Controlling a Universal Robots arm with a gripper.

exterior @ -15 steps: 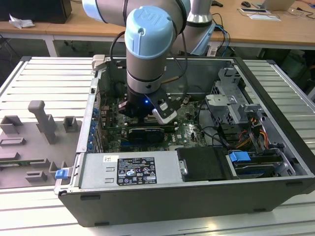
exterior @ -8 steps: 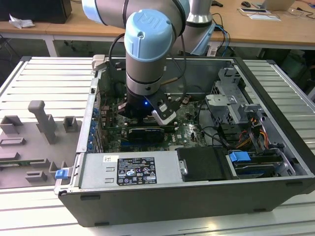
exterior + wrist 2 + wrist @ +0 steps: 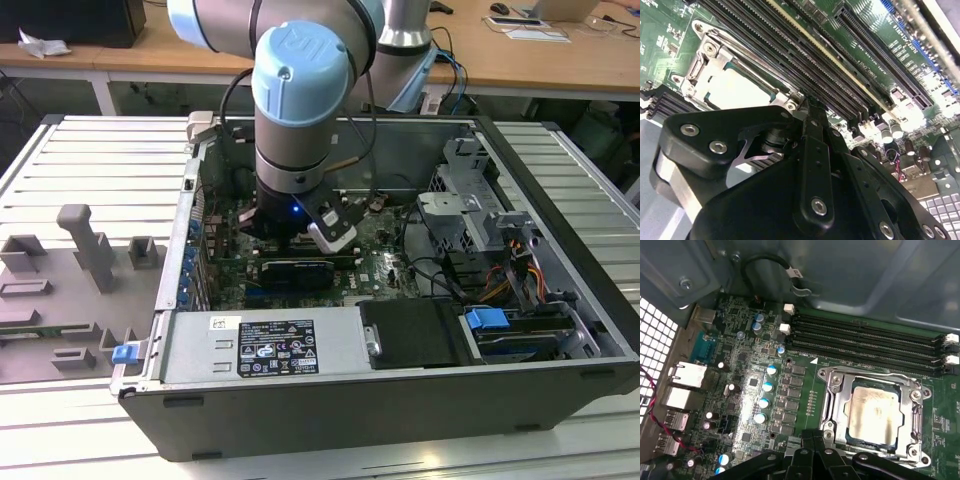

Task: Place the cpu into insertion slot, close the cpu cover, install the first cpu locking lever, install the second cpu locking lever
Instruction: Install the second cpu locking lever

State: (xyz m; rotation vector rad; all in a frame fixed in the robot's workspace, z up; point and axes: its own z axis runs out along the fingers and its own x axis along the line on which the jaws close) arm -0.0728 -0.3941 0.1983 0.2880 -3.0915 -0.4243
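Note:
The cpu (image 3: 871,411), a silvery-beige square chip, lies flat in the insertion slot (image 3: 831,405) on the green board; it also shows pale in the second wrist view (image 3: 742,92). The cpu cover (image 3: 914,412), a silvery frame, lies down around the chip, with thin metal levers along the socket's edges. My gripper (image 3: 814,441) hangs just beside the socket's near edge, fingers together with nothing between them. In the second wrist view the gripper (image 3: 810,107) reaches a socket corner. The arm's wrist (image 3: 290,150) stands inside the open computer case.
Long black memory slots (image 3: 865,342) run beside the socket. Capacitors (image 3: 765,402) and rear ports (image 3: 687,375) stand on the socket's other side. A black cable (image 3: 765,262) hangs by the case wall (image 3: 560,190). Drive bays (image 3: 470,215) sit at the exterior view's right.

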